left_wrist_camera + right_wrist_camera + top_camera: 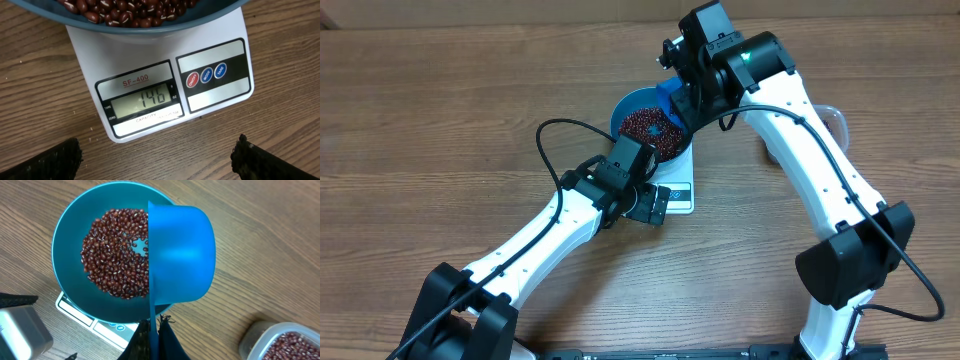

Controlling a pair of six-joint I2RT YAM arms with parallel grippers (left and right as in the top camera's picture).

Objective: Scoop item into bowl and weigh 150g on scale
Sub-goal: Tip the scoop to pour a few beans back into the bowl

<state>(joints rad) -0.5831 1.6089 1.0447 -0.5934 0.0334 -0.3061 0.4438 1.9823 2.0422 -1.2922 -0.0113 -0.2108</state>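
Observation:
The blue bowl [70, 245] stands on the white scale [150, 55], holding a ring-shaped layer of dark red beans [112, 255]. The scale display [145, 100] reads 146. My right gripper [154, 322] is shut on the thin handle of a small blue scoop [180, 255], which is tipped on its side over the bowl's right rim. My left gripper [157, 157] hovers open just in front of the scale, its fingers [47, 160] wide apart over bare table. In the overhead view the bowl [630, 105] lies between both grippers, the left [655, 205] and the right [685, 105].
A clear plastic tub [282, 342] of more beans sits on the table to the right of the bowl, partly hidden under the right arm in the overhead view [835, 120]. Brown wooden table [440, 110] all round.

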